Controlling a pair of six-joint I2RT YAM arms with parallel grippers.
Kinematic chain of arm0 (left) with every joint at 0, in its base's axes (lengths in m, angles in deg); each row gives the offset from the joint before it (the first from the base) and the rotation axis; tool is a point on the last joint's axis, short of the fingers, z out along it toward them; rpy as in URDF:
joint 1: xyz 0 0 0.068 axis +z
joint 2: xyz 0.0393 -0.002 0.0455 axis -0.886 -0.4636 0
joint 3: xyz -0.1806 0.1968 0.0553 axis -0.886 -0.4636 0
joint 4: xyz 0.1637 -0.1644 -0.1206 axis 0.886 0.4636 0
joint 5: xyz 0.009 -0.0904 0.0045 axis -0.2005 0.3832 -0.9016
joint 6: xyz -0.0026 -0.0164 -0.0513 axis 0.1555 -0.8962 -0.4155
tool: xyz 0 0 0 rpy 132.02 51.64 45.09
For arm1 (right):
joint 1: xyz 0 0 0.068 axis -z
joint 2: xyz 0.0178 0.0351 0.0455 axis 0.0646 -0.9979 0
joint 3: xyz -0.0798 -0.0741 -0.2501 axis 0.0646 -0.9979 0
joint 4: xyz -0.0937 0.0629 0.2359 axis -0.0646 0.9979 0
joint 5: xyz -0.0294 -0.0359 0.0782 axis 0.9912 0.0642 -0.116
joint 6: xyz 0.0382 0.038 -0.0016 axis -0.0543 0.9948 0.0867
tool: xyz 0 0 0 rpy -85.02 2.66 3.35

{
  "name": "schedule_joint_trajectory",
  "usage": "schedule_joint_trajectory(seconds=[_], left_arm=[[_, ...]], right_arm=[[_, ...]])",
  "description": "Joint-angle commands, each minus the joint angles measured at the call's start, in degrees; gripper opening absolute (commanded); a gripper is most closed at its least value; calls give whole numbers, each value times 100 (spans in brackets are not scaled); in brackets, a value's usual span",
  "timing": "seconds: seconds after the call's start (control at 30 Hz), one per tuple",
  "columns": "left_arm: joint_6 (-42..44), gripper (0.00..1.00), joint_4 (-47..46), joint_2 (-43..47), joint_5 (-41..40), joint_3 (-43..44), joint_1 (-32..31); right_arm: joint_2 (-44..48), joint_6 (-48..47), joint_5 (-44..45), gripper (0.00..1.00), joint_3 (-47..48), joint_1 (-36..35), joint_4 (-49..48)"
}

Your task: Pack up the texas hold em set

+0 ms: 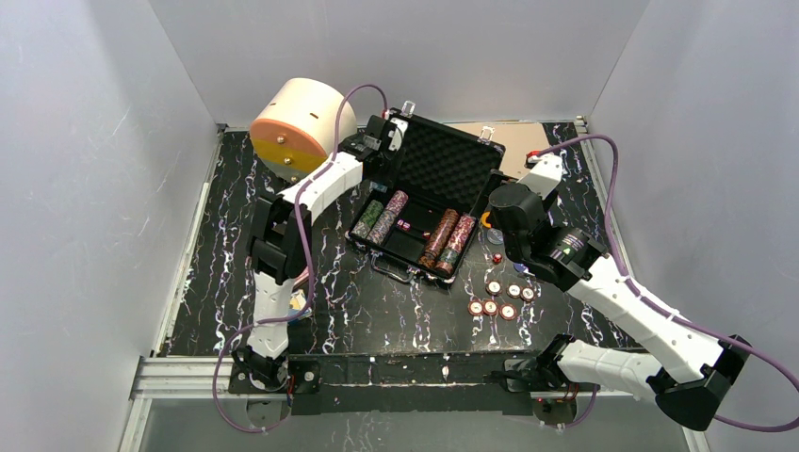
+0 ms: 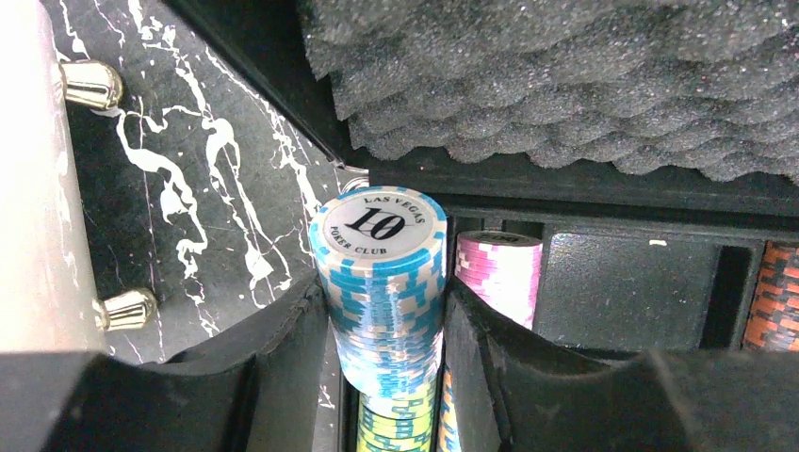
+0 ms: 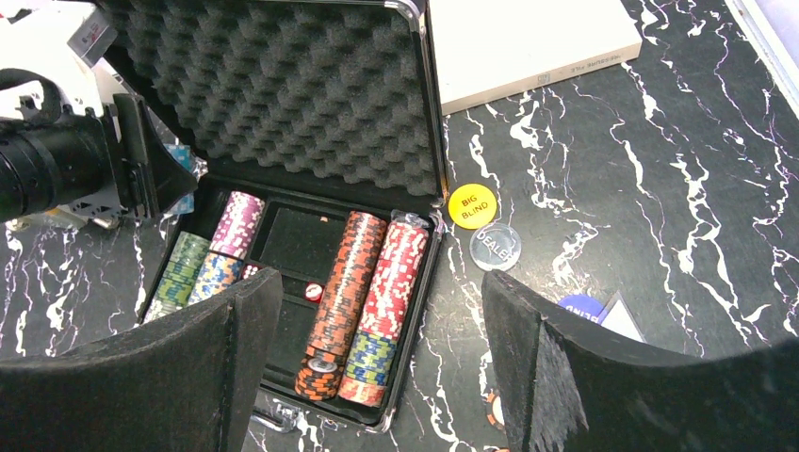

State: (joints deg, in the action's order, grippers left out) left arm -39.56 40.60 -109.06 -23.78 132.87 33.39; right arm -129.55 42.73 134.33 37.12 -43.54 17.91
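The black briefcase (image 1: 426,212) lies open, its foam-lined lid (image 3: 283,94) upright. Rows of striped chips fill the tray: green and pink (image 3: 219,247) at left, orange and red (image 3: 372,287) at right. My left gripper (image 2: 384,297) is at the case's far left corner (image 1: 382,151), shut on a stack of blue-and-white "10" chips (image 2: 382,273), held over the left slot. My right gripper (image 3: 377,282) is open and empty, hovering above the case's right edge (image 1: 504,235). Loose orange chips (image 1: 499,297) lie on the table right of the case. A red die (image 3: 313,293) sits in the tray.
A yellow BIG BLIND button (image 3: 473,205), a clear DEALER button (image 3: 496,247) and a blue button (image 3: 582,306) lie right of the case. A flat tan board (image 3: 528,47) lies behind. A big cream cylinder (image 1: 301,127) stands at the far left. White walls enclose the table.
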Motion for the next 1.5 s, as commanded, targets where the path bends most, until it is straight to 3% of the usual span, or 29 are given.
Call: schedule_joint_trajectory(seconds=[0.0, 0.4, 0.73, 1.0, 1.47], left_arm=[[367, 0, 909, -314, 98, 500, -27], [331, 0, 860, -667, 199, 732, -41], [573, 0, 1356, -588, 5, 961, -45], [641, 0, 1863, -830, -129, 1868, -71], [792, 0, 2252, -1088, 129, 1757, -171]], right_arm=[[3, -62, 121, 86, 44, 24, -147], [10, -74, 102, 86, 61, 24, -134], [-4, -113, 109, 86, 86, 27, -150], [-78, -189, 31, 86, 140, 22, -160], [-78, -189, -3, 86, 153, 22, -152]])
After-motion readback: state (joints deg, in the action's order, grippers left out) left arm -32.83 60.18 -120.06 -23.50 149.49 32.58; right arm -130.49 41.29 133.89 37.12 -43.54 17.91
